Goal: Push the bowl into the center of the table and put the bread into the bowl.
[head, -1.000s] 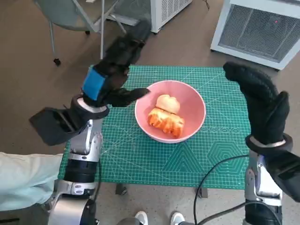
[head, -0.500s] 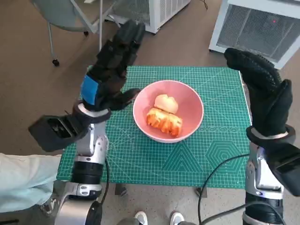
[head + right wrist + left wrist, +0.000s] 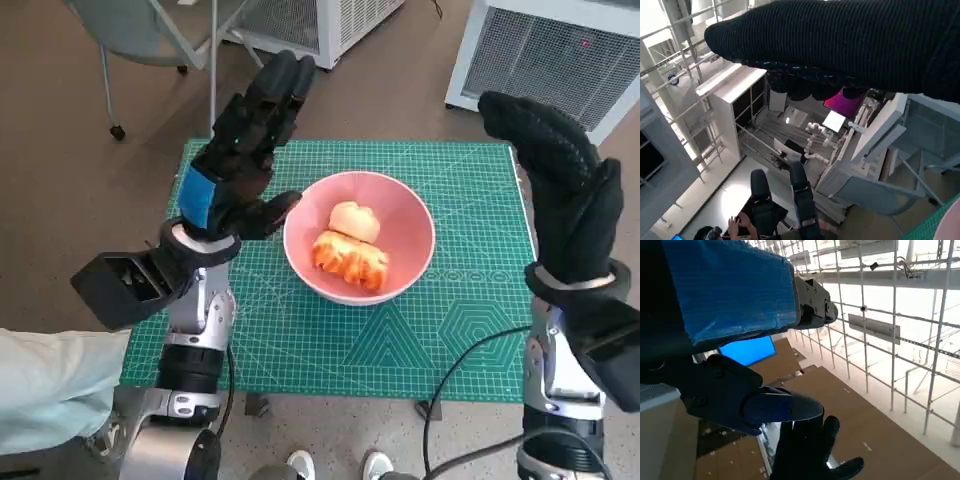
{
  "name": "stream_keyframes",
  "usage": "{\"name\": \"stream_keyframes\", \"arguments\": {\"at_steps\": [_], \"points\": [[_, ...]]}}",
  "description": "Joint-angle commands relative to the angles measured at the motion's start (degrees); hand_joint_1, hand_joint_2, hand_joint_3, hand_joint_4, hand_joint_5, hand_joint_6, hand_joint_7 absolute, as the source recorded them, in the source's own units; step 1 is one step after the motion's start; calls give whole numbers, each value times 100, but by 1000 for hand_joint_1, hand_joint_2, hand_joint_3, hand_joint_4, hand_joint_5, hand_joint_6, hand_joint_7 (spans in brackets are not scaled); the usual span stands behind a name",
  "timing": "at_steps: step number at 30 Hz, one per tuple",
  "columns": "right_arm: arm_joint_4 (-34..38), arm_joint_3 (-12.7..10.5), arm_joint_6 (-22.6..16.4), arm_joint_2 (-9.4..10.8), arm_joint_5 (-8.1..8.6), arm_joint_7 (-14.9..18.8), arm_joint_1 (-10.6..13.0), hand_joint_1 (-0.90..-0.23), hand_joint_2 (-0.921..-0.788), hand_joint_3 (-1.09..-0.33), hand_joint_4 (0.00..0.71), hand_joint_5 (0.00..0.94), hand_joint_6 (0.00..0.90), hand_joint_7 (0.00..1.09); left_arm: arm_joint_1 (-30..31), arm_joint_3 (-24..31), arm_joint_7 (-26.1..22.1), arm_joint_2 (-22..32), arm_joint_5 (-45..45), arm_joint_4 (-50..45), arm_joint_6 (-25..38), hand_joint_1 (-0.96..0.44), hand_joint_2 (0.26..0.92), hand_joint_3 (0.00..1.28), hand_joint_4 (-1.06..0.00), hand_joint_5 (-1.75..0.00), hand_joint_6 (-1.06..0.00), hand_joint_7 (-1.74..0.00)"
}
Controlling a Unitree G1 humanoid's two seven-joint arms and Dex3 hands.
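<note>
Bread is lying inside the pink bowl, which is sitting mid-mat on the green mat, just beside the left hand's thumb. Both hands are raised with fingers spread, grasping nothing; the right hand is hovering apart from the bowl.

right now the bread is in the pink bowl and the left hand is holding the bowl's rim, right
Not quite. The bread is in the pink bowl, but the left hand holds nothing: the head view shows it raised beside the bowl, fingers spread.
</note>
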Motion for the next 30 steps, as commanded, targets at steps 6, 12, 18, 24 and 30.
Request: {"name": "stream_keyframes", "arguments": {"at_steps": [6, 12, 18, 24, 30], "points": [[-190, 61, 171, 31, -80, -121, 137, -691, -921, -684, 177, 4, 5, 506, -45, -31, 176, 26, 194, 37, 17, -609, 921, 391, -130, -18, -234, -85], [-239, 61, 188, 27, -108, -137, 184, -696, -921, -683, 174, 3, 4, 510, -46, -36, 195, 53, 194, 18, 84, -606, 921, 395, -133, -16, -232, -88], [-254, 93, 204, 39, -177, -161, 208, -701, -921, -684, 173, 2, 1, 512, -26, -49, 226, 88, 219, -62, 206, -601, 921, 396, -136, -15, -236, -93], [-329, 162, 248, 56, -242, -206, 248, -708, -921, -687, 162, 1, -1, 495, 30, -65, 274, 90, 256, -194, 307, -631, 921, 388, -142, -15, -240, -100], [-369, 205, 323, 55, -274, -239, 257, -708, -921, -690, 153, 1, -1, 466, 80, -85, 299, 82, 267, -298, 372, -639, 921, 383, -145, -15, -240, -104]]}}
